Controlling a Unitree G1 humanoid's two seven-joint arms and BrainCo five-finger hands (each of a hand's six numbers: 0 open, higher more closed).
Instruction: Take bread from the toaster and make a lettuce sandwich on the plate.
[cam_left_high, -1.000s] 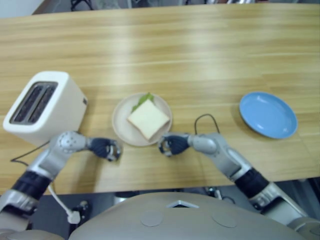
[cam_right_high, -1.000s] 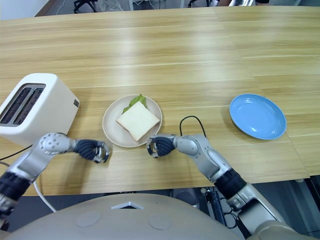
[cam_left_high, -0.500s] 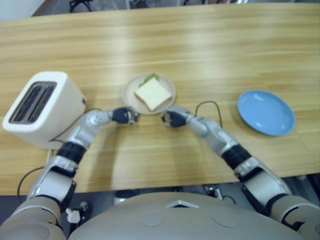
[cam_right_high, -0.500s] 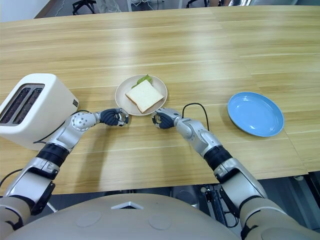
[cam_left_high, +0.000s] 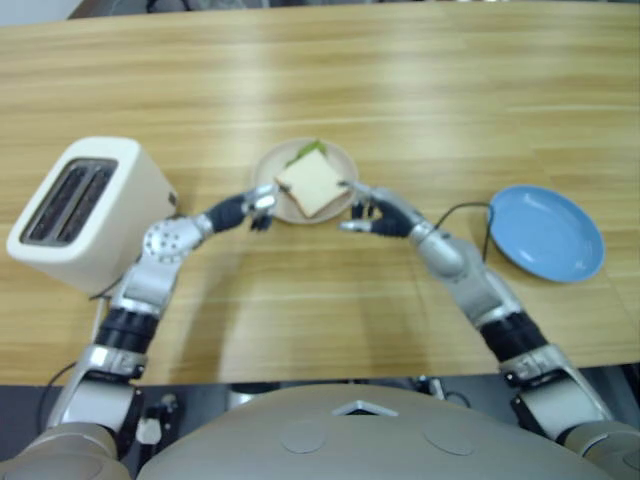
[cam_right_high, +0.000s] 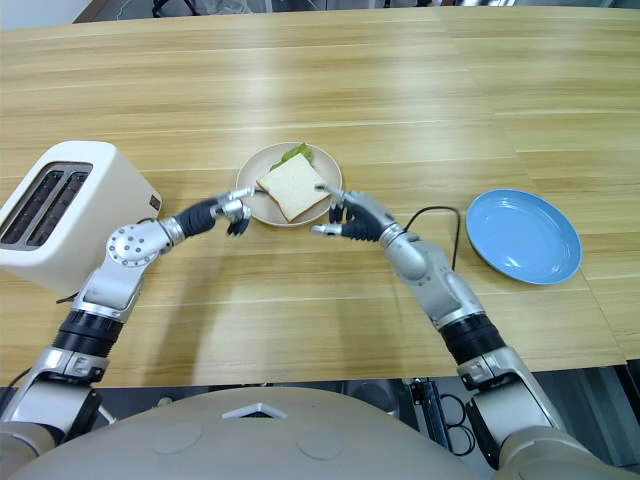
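At the middle of the table (cam_right_high: 400, 100): tan plate (cam_right_high: 268, 215) carries the sandwich, top bread slice (cam_right_high: 294, 187) sitting skewed, lettuce (cam_right_high: 294, 153) poking out at the far edge

Left hand (cam_right_high: 228, 211) is by the plate's left rim, fingers apart, not pinching it; can't tell if it's resting there or clear of the rim
Right hand (cam_right_high: 355, 216) is above the right rim, fingers spread, holding nothing, tips in the air, index finger reaching over the bread

Toaster (cam_right_high: 62, 215) well off to the left, no bread standing out of the slots. Looks like assembly is done, only a clean retreat left

Risks as I see them:
- a spread right finger catches the rim on pull-back, so the plate spins or slides
- if the left hand presses on the rim, it tips the plate; nothing holds the top slice on the lettuce, so it slides off
- uneven push from the two sides shoves the plate toward one hand
- black cable (cam_right_high: 432, 209) lies beside the right forearm, could snag and drag toward the blue plate (cam_right_high: 524, 237)
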